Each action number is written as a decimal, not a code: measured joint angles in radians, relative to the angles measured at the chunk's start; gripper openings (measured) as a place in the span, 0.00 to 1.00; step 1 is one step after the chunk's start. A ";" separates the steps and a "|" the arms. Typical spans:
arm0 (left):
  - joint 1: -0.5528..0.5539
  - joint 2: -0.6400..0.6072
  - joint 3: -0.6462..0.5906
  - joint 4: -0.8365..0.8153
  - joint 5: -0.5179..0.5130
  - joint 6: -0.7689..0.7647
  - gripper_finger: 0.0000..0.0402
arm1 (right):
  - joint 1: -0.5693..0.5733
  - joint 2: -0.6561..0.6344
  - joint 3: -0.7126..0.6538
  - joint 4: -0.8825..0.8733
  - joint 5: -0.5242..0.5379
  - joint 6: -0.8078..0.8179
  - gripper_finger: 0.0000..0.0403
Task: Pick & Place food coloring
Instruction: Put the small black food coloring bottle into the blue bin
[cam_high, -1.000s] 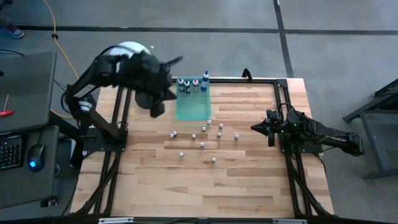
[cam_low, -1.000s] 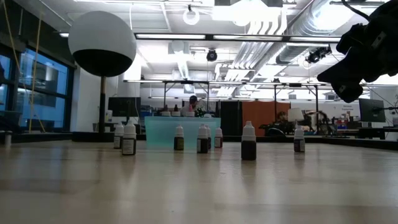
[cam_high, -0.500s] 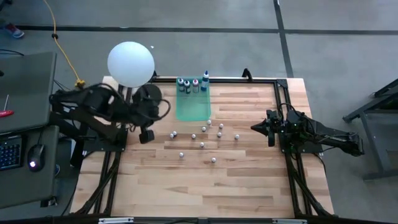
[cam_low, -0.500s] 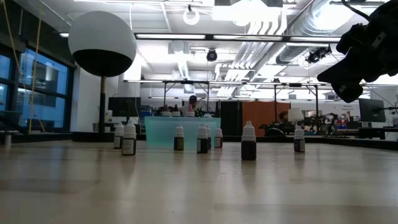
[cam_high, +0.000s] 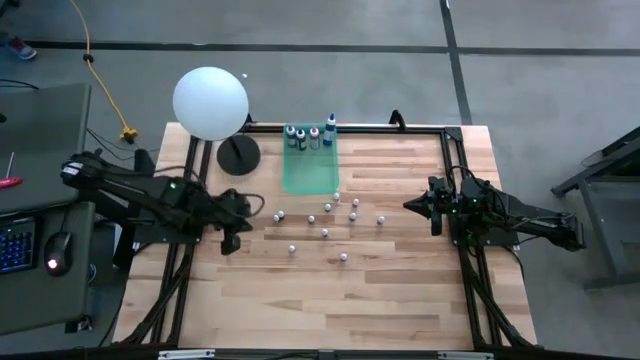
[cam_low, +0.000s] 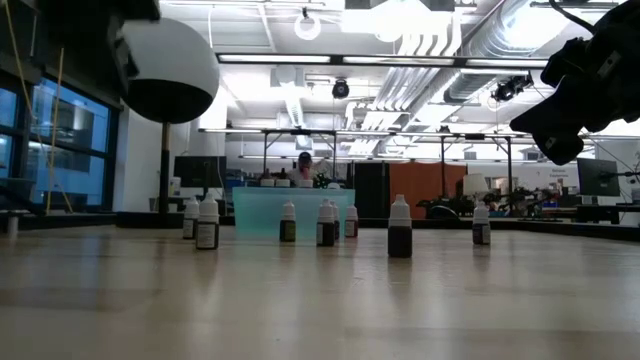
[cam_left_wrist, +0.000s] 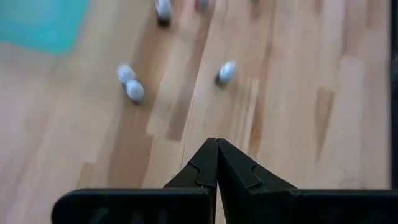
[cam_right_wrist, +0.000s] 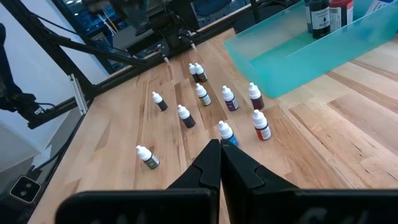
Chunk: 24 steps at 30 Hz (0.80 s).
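Small white-capped food coloring bottles stand scattered on the bare wood of the tabletop, between my two claws and touching neither. My left claw hangs just beside the nearest of them, its fingers pressed flat together and holding nothing — the left wrist view shows the two dark tips meeting in a point over the planks, with a few bottles ahead of it. My right claw waits on the opposite side of the cluster, a little farther off, likewise closed on nothing; from its wrist the bottles spread out in front of the joined tips. Beyond the scatter, farther from both claws, lies the translucent green tray, empty across most of its floor, with four larger bottles standing in a row at its far edge — dark, purple and blue bodies. A white ball lamp on a round dark base stands near my left arm.
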 joint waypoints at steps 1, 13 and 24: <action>0.000 0.000 -0.044 0.051 0.015 0.016 0.00 | 0.000 0.000 0.000 0.000 0.000 -0.001 0.00; 0.000 0.020 -0.399 0.565 -0.116 -0.127 0.00 | 0.000 0.000 0.000 0.000 0.000 0.000 0.00; 0.000 0.029 -0.407 0.562 -0.292 -0.053 0.11 | 0.000 0.000 0.000 0.000 0.000 0.000 0.00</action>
